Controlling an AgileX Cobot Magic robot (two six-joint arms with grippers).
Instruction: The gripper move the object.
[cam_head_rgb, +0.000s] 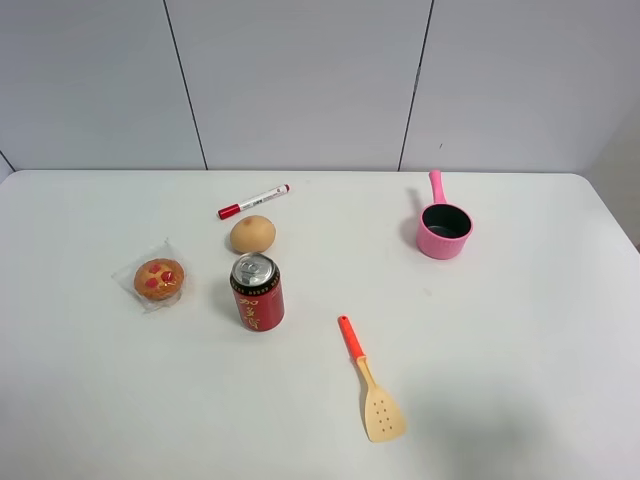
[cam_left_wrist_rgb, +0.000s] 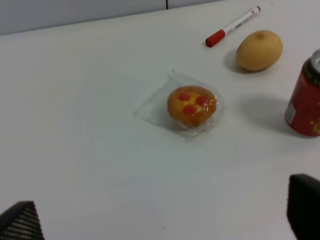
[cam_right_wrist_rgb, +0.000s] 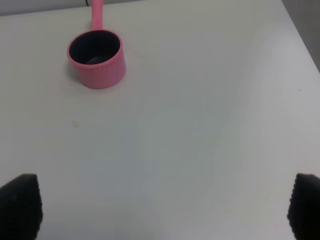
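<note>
The object, a smooth tan potato-shaped lump (cam_head_rgb: 252, 234), lies on the white table just behind a red soda can (cam_head_rgb: 257, 292). It also shows in the left wrist view (cam_left_wrist_rgb: 259, 50), beyond the wrapped pastry. Neither arm shows in the exterior high view. In the left wrist view my left gripper (cam_left_wrist_rgb: 162, 220) is open and empty, with only its black fingertips (cam_left_wrist_rgb: 20, 222) showing wide apart, well short of the object. In the right wrist view my right gripper (cam_right_wrist_rgb: 160, 205) is open and empty, its fingertips (cam_right_wrist_rgb: 20, 202) wide apart over bare table.
A plastic-wrapped pastry with red spots (cam_head_rgb: 158, 279) lies left of the can. A red-capped marker (cam_head_rgb: 253, 201) lies behind the object. A pink pot (cam_head_rgb: 444, 230) stands at the right back. An orange-handled spatula (cam_head_rgb: 372, 385) lies near the front.
</note>
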